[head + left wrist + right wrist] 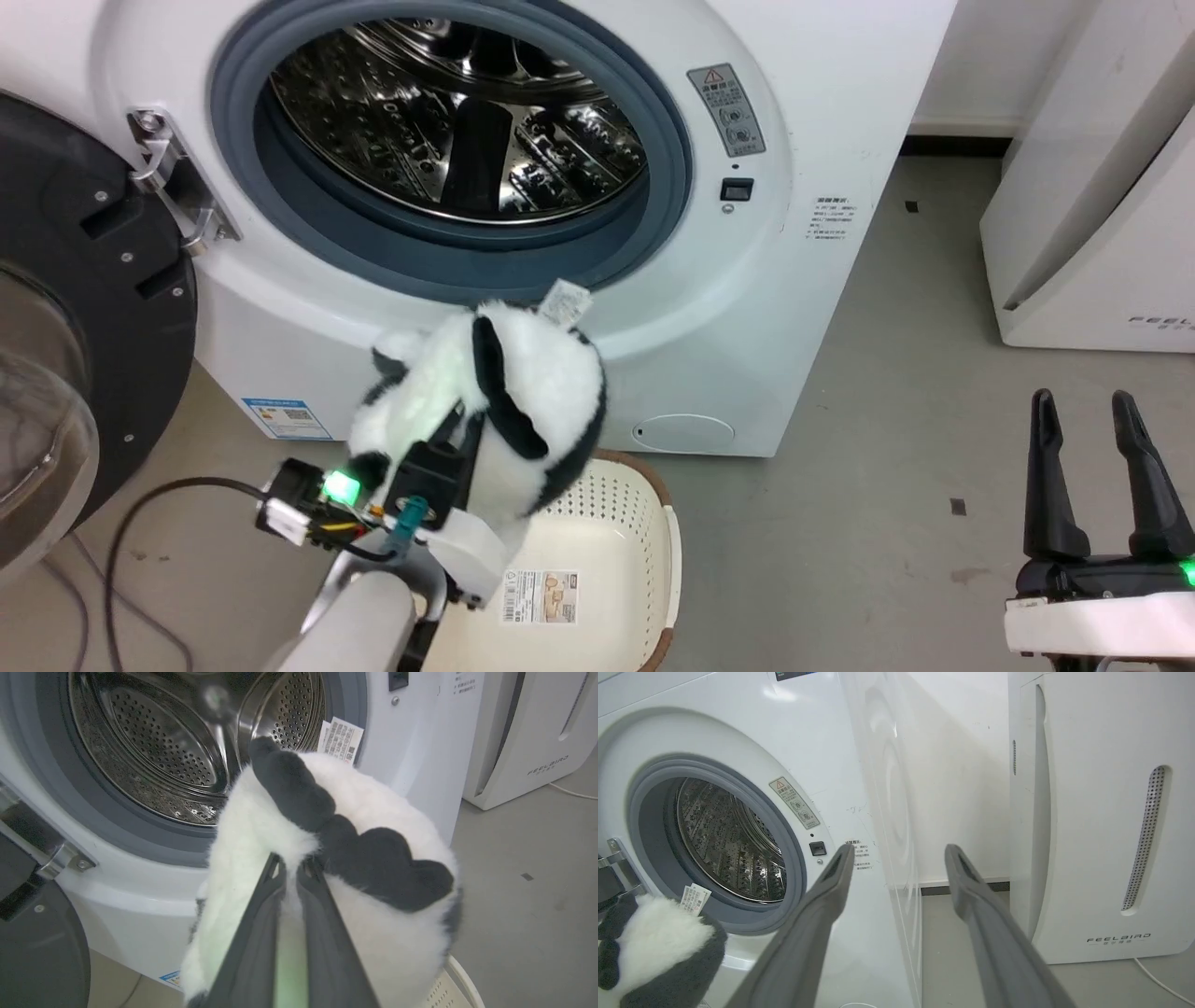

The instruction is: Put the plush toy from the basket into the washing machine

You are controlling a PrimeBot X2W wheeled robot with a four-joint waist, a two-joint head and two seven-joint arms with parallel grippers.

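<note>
Pinching the toy (523, 392) by its fur with the left gripper (292, 868) above the basket (627, 523), just short of the washer (747, 308) mouth (right gripper (1092, 411) spread, empty). Could snag the gasket (467, 266) if fed low.

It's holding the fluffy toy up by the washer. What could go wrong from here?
1. The left gripper seems to pinch only a fold of the plush toy, so the toy could slip and drop toward the basket below.
2. The toy sits about level with the lower edge of the gasket, so it might bump the front of the washing machine or catch on the rim instead of going in.
</note>
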